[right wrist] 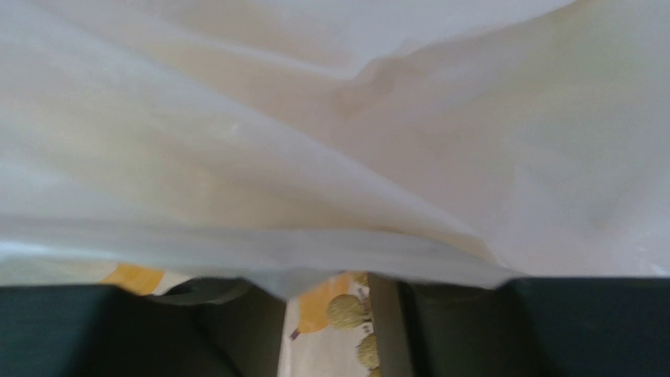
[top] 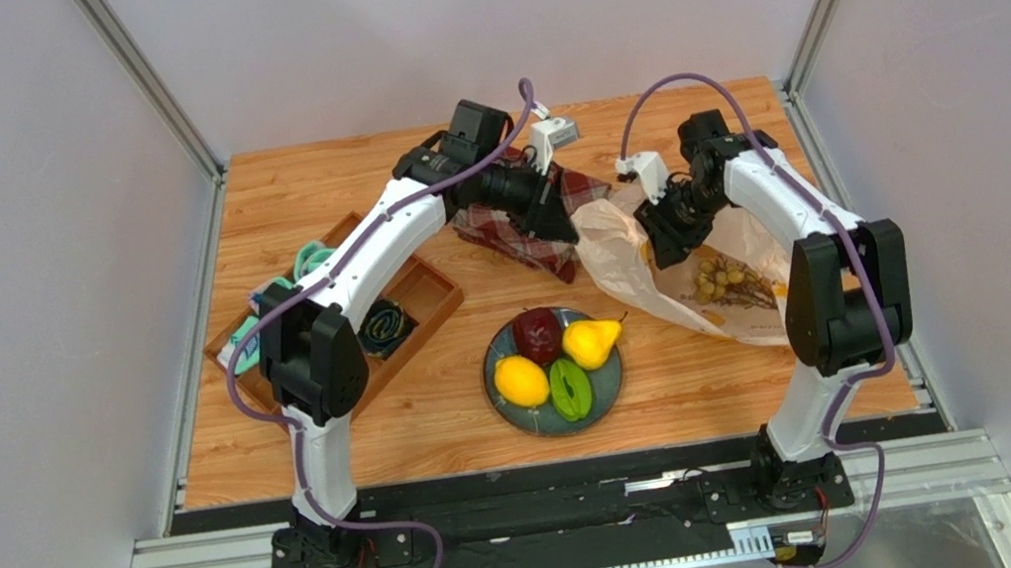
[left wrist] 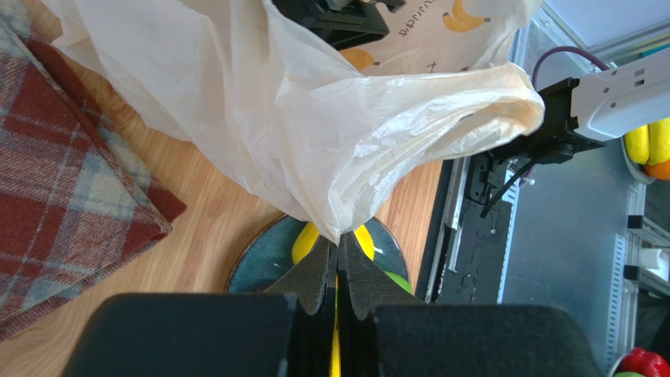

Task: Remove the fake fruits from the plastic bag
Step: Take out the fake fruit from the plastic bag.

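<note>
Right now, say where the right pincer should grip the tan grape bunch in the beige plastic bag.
Probably pinch the tan grape bunch across its cluster, coming from its left through the mouth of the beige plastic bag, whose edge the left pincer pinches; film covers its top.

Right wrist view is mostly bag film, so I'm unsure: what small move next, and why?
Probably ease the right end effector deeper toward the grape bunch, then close on it: the left end effector pinches the plastic bag by its edge, holding it up, and the grapes lie inside.
</note>
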Controlling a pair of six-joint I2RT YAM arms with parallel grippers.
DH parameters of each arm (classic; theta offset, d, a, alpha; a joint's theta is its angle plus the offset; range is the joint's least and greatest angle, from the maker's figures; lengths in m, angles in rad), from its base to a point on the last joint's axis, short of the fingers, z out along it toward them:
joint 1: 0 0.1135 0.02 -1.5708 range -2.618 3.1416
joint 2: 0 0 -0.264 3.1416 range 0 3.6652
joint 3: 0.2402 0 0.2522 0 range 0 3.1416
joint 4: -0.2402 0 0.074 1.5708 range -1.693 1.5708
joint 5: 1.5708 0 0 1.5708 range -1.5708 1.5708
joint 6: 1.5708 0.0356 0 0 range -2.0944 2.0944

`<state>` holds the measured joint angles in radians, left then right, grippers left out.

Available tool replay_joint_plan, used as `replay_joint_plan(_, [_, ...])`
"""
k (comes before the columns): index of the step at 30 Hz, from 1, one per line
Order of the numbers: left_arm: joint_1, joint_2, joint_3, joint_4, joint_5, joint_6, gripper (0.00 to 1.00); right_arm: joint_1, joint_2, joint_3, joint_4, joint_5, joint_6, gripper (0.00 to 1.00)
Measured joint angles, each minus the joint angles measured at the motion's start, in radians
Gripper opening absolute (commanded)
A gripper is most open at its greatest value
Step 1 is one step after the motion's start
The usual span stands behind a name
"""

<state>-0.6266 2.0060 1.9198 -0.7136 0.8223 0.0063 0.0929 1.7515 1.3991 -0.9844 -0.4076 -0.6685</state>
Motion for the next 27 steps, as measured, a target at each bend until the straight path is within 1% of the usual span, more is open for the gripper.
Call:
replay_joint_plan(3, [0.0,0.0,0.0,0.0,0.003,0.0,0.0,0.0,0.015,0.012,0.074,0.031,0.006,0.58])
replay_joint_plan(4, [0.0,0.0,0.0,0.0,0.004,0.0,0.0,0.0,0.015,0.012,0.102,0.04,0.009,0.62])
replay_joint_plan(5, [0.0,0.0,0.0,0.0,0.004,0.0,0.0,0.0,0.015,0.014,0.13,0.049,0.01,0.69])
replay_joint_plan(6, [0.0,0.0,0.0,0.0,0.005,0.0,0.0,0.001,0.016,0.014,0.164,0.062,0.007,0.71])
replay_joint_plan(9, [0.0,0.0,0.0,0.0,0.006,0.0,0.0,0.01,0.037,0.023,0.232,0.102,-0.008,0.75])
replay_joint_plan(11, [0.0,0.0,0.0,0.0,0.008,0.0,0.0,0.011,0.081,0.052,0.262,0.129,-0.02,0.78])
replay_joint_plan(16, [0.0,0.001,0.0,0.0,0.015,0.0,0.0,0.02,0.23,0.147,0.338,0.205,-0.039,0.81])
replay_joint_plan(18, [0.0,0.002,0.0,0.0,0.016,0.0,0.0,0.021,0.295,0.21,0.332,0.227,-0.04,0.82])
replay_joint_plan(21, [0.0,0.006,0.0,0.001,0.018,0.0,0.0,0.023,0.411,0.348,0.328,0.226,-0.048,0.77])
replay_joint_plan(24, [0.0,0.01,0.0,0.001,0.018,0.0,0.0,0.024,0.478,0.438,0.328,0.183,-0.074,0.63])
replay_joint_plan(25, [0.0,0.011,0.0,0.0,0.018,0.0,0.0,0.027,0.489,0.454,0.327,0.171,-0.082,0.53])
replay_joint_plan(27, [0.0,0.011,0.0,0.0,0.018,0.0,0.0,0.032,0.505,0.481,0.325,0.158,-0.096,0.47])
